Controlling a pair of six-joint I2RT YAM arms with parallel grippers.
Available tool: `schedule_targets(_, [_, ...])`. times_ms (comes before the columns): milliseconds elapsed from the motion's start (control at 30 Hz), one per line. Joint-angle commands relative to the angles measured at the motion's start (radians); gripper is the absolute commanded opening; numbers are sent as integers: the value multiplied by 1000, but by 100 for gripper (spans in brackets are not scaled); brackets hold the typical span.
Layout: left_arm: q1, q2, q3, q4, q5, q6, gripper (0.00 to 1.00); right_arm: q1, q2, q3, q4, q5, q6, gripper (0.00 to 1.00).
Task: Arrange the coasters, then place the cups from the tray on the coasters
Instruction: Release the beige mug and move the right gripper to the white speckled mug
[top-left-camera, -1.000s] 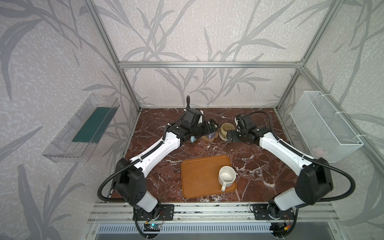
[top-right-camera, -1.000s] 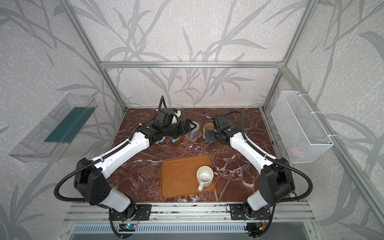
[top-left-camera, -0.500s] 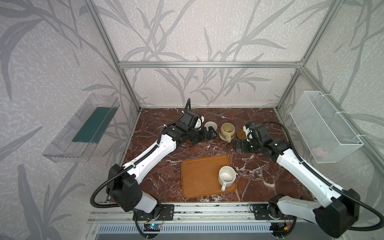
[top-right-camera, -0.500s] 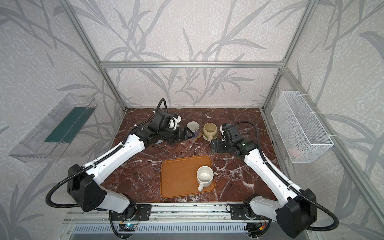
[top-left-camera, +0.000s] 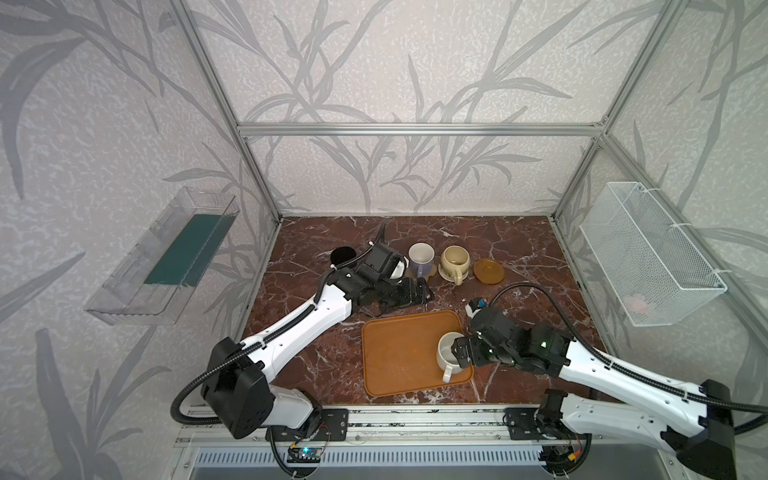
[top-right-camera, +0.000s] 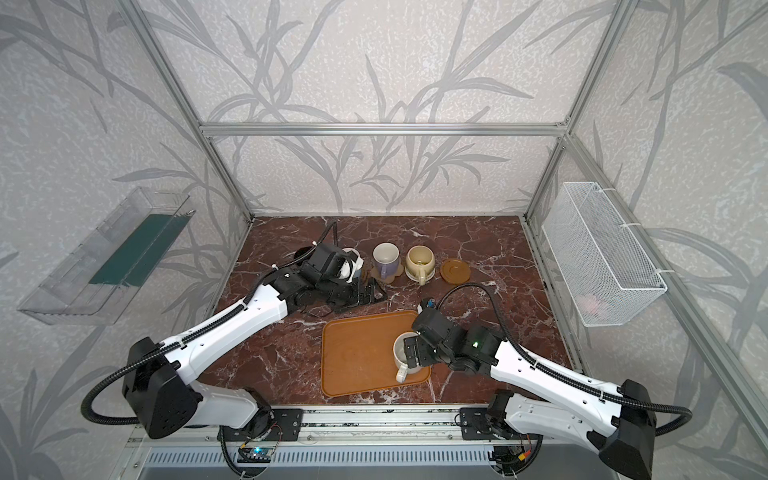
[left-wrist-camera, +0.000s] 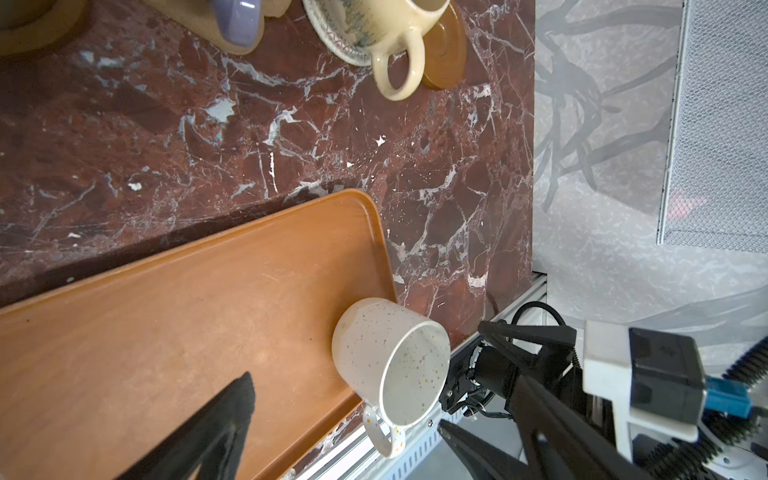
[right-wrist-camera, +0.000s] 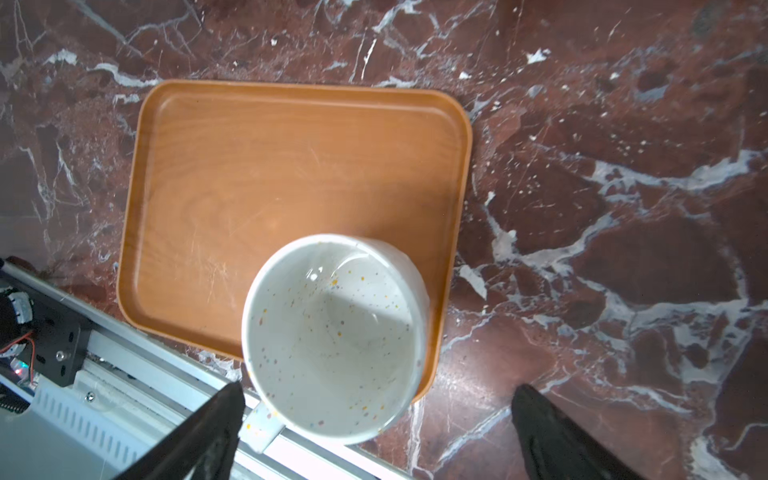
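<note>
A speckled white cup (top-left-camera: 448, 356) (right-wrist-camera: 332, 340) stands on the front right corner of the orange-brown tray (top-left-camera: 399, 353) (right-wrist-camera: 270, 166). My right gripper (top-left-camera: 460, 353) (right-wrist-camera: 378, 399) hovers open over it, its fingers either side of the rim without touching. Along the back, the lavender cup (top-left-camera: 421, 258) sits on a tan flower-shaped coaster (top-right-camera: 399, 272) and the tan-yellow cup (top-left-camera: 456, 262) (left-wrist-camera: 386, 25) on a cream woven coaster (left-wrist-camera: 345, 41). A brown wooden coaster (top-left-camera: 489, 271) lies bare. My left gripper (top-left-camera: 415, 295) (left-wrist-camera: 345, 405) is open and empty behind the tray.
A black cup (top-left-camera: 343, 255) stands at the back left, and my left wrist hides most of another cup beside it. A clear bin (top-left-camera: 166, 257) hangs on the left wall and a white wire basket (top-left-camera: 648, 253) on the right wall. The metal rail (top-left-camera: 415, 415) runs just in front of the tray.
My right gripper drew back from the tan-yellow cup and came down over the speckled cup on the tray. My left gripper backed away from the lavender cup toward the tray.
</note>
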Motion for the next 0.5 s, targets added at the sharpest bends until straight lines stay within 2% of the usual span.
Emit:
schedule_targets(0, [-10, -40, -32, -2, -12, -28, 99, 70, -1, -21, -4, 47, 105, 99])
schedule_targets(233, [-16, -80, -78, 2, -51, -63, 99, 157, 64, -21, -67, 80, 190, 99])
schedule_targets(467, [-18, -85, -110, 46, -34, -100, 99, 201, 152, -19, 13, 52, 223, 99])
